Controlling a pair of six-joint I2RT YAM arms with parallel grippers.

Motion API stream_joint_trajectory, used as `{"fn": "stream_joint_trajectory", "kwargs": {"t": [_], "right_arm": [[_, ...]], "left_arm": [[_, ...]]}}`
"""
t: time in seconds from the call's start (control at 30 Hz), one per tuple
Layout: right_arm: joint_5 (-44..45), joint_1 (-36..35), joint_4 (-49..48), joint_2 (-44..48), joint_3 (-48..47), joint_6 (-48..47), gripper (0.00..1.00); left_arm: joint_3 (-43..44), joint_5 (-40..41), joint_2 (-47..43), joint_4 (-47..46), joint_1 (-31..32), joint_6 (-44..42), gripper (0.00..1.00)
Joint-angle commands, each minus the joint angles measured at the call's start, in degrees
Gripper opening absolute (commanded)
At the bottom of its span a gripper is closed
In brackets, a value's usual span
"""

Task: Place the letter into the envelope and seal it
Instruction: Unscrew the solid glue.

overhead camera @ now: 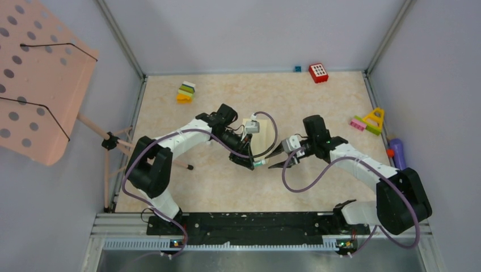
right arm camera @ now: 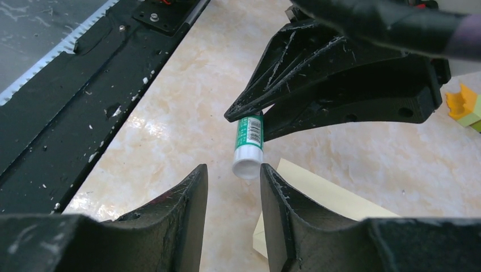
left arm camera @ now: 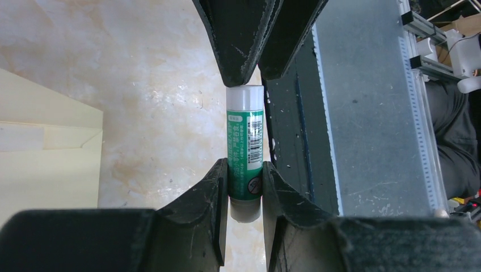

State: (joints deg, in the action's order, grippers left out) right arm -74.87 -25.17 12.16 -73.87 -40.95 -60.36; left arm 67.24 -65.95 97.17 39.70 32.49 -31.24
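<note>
L pincer (left arm camera: 244, 170) is clamped on a green-label glue stick (left arm camera: 245, 136), its white cap pointing to R pincer (right arm camera: 233, 170), whose fingers stand open right at the cap, no grip. Bare counter (left arm camera: 142, 68) lies around both; black base rail (right arm camera: 85, 96) is near, toy blocks (overhead camera: 186, 90) well apart by the back wall. The envelope (left arm camera: 45, 164), pale yellow w/ crease lines, lies flat beside L pincer.
</note>
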Motion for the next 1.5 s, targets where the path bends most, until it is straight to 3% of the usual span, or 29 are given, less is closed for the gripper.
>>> {"fn": "stream_joint_trajectory", "kwargs": {"t": [0.0,0.43,0.97,1.47], "right_arm": [[-1.3,-2.1,1.9,1.6,0.1,-6.5,0.38],[0.6,-3.0,-6.6,2.7,1.7,0.9,0.36],[-1.2,-3.2,-5.2,2.8,2.1,-1.0,0.35],[2.4,-4.2,-5.2,0.6,1.5,-1.1,0.34]], "left_arm": [[2.4,-3.8,0.7,1.3,0.0,-1.4,0.0],[2.2,-3.4,1.4,1.4,0.1,-1.7,0.0],[1.9,-2.8,1.3,0.4,0.2,-1.2,0.0],[1.8,-3.6,0.8,0.4,0.2,-1.5,0.0]]}}
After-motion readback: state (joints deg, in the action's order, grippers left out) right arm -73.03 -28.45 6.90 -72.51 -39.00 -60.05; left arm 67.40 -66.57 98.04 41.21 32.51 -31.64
